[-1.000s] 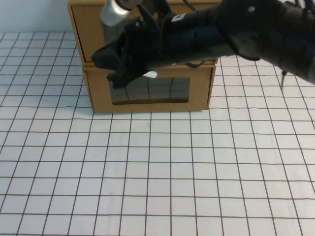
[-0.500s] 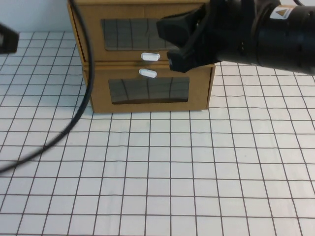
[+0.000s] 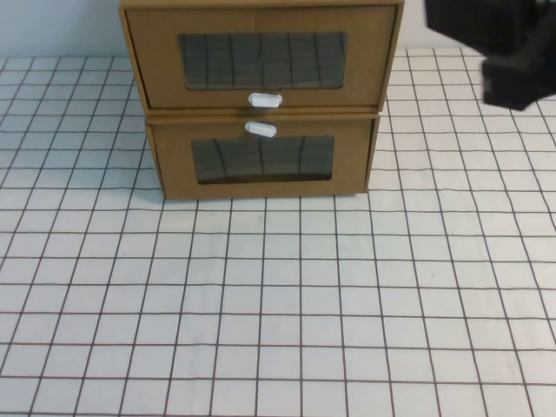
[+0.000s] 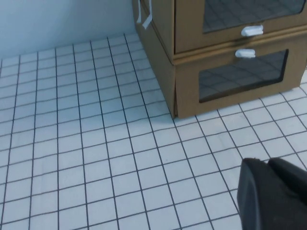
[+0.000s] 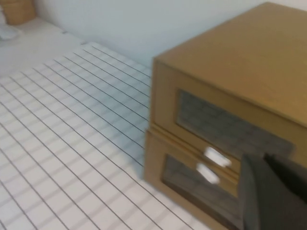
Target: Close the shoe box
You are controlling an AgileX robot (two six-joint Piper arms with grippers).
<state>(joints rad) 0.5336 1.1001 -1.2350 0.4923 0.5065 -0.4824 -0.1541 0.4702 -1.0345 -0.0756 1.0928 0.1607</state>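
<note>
Two brown cardboard drawer boxes stand stacked at the back of the table. The upper one is the shoe box (image 3: 261,56), with its white handle (image 3: 264,100) just below its window; its front sits about flush. It also shows in the left wrist view (image 4: 225,19) and the right wrist view (image 5: 230,91). The lower twin box (image 3: 261,161) has its handle above its window. My right gripper (image 5: 259,157) is shut and empty, off to the right of the boxes; its arm (image 3: 508,48) shows at the top right. My left gripper (image 4: 261,162) is shut and empty over the table, in front of the boxes and to their left.
A white cloth with a black grid (image 3: 278,304) covers the table in front of the boxes. White tags (image 4: 144,14) hang on the side of the upper box. A tan basket-like thing (image 5: 17,9) stands far off by the wall.
My right arm has drawn back from in front of the box fronts to the top right. The left arm and its cable have left the high view. The boxes have not shifted.
</note>
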